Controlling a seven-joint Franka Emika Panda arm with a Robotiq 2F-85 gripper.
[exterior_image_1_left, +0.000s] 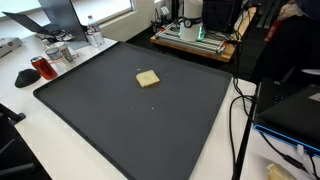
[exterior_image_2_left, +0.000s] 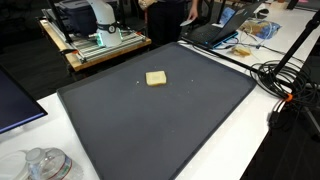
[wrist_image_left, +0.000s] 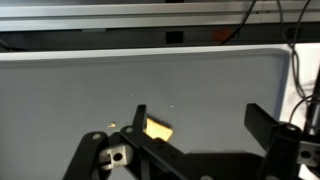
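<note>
Tan, one block (wrist_image_left: 158, 128) is seen on the surface (wrist_image_left: 80, 90) near one of two spread fingers of the end effector (wrist_image_left: 198, 118).

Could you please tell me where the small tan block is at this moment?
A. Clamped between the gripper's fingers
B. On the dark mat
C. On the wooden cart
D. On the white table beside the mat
B, since in both exterior views the tan block lies on the dark mat, and the wrist view shows the gripper open, not closed on it.
</note>
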